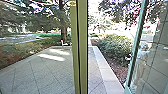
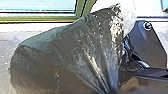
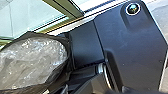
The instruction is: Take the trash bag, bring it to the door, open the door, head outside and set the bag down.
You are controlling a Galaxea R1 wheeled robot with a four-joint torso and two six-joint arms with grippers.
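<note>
In the left wrist view the dark trash bag [image 2: 62,57] shows large and full. Its folds draw together at my left gripper [image 2: 110,90], which is shut on the gathered plastic. The right wrist view has the bag's pale, see-through part [image 3: 32,62] with a dark rim of plastic around it, close beside dark robot parts. Whether my right gripper touches the bag I cannot tell. A glass door leaf [image 1: 135,47] with a greenish edge stands swung open at the right of the head view, with the doorway between it and the yellow-green frame post [image 1: 81,50].
Paving [image 1: 45,72] lies beyond the glass on the left. Through the doorway a pale kerb [image 1: 106,72] runs beside a planted bed with a bush [image 1: 113,47]. A person [image 1: 140,65] shows small at the door glass on the right, and a tree trunk [image 1: 64,27] rises farther off.
</note>
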